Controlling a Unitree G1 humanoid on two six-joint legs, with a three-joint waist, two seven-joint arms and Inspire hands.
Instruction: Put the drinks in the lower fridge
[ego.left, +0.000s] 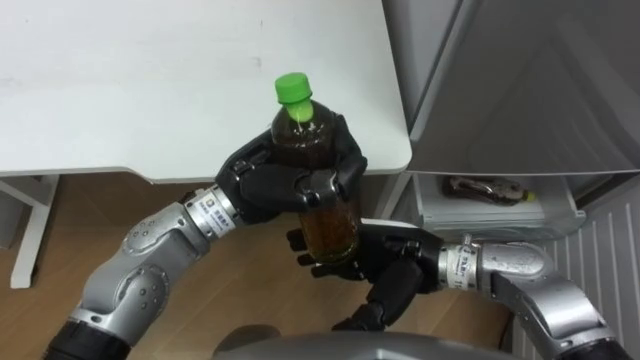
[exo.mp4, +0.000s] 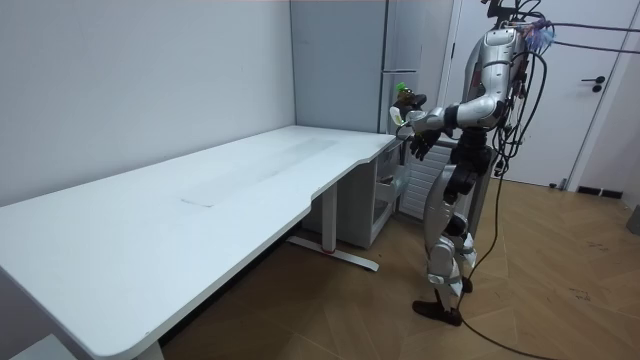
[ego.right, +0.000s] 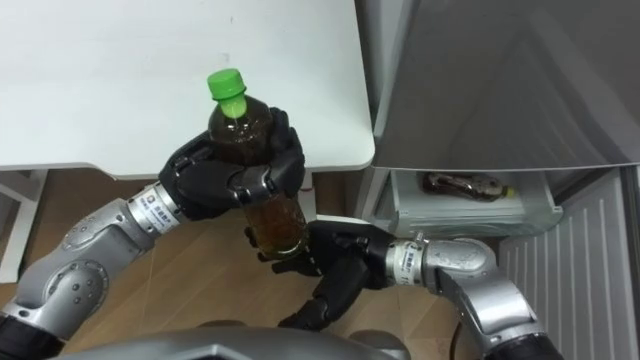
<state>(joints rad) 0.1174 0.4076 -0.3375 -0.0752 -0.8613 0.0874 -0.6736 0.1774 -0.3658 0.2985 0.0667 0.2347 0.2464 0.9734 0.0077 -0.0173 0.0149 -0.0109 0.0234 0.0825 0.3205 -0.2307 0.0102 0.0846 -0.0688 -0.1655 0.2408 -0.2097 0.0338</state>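
Left eye view: left hand (ego.left: 262, 187) grips bottle (ego.left: 303, 140), right hand (ego.left: 385, 262) under.

We see two black hands, the left hand (ego.left: 262, 185) and the right hand (ego.left: 385, 257). Each wrist has a white band with tiny print on it. The arms are shiny silver-grey, made of smooth round parts. In the room view the body is silver and black. Dark cables hang at its back, and one lies on the floor.
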